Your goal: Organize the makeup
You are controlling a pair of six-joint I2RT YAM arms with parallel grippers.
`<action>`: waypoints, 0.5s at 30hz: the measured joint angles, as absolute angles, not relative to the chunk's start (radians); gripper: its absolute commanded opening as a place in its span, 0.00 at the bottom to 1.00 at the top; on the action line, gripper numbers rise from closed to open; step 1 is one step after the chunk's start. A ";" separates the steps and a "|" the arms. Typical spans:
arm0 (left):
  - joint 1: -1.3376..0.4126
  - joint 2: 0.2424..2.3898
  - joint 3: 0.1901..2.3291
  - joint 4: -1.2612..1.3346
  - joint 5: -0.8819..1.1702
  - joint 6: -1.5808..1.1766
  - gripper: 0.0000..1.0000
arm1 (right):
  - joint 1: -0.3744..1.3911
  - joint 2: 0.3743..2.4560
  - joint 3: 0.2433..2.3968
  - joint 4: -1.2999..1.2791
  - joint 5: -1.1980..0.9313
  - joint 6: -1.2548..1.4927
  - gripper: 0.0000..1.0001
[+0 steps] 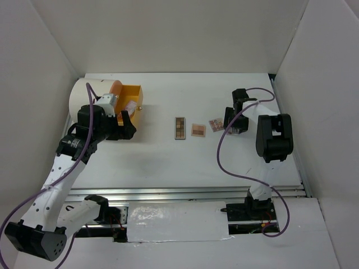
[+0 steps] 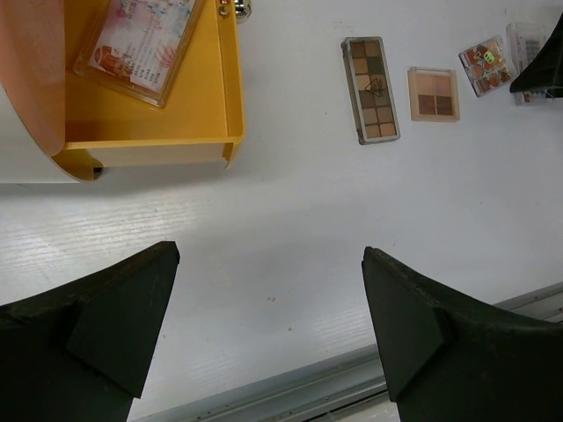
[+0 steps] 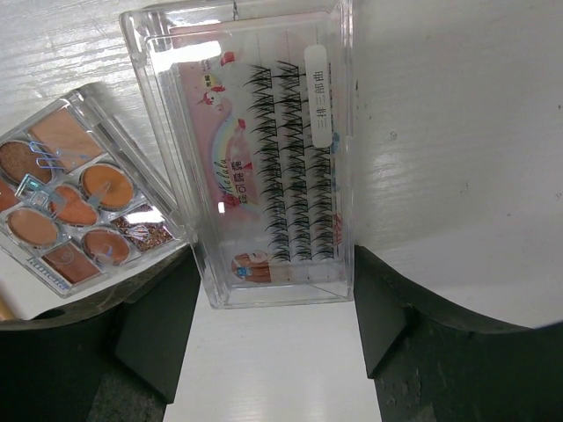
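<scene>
White matte table (image 1: 168,162); left fingers (image 2: 88,325) spread wide; right fingers (image 3: 440,352) flank clear rectangular lash case (image 3: 264,158), grip unclear

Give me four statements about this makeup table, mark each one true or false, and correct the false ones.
1. The left hand is open and holds nothing. True.
2. The orange drawer is empty. False: a clear-packaged card lies in it.
3. The right hand straddles the clear lash case. True.
4. The long brown palette lies in the drawer. False: it lies out on the table, beside the square peach palette.
</scene>
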State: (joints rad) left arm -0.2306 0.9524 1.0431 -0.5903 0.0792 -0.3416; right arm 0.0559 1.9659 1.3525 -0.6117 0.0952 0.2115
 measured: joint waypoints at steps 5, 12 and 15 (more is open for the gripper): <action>-0.231 0.965 1.043 -0.591 0.080 -0.343 0.99 | 0.057 1.903 1.306 -0.613 0.113 0.246 0.40; -0.231 0.981 1.106 -0.583 0.184 -0.393 1.00 | 0.226 1.557 1.251 -0.617 0.123 0.305 0.40; -0.231 0.999 1.117 -0.497 0.304 -0.483 0.99 | 0.431 1.457 1.250 -0.575 0.067 0.314 0.40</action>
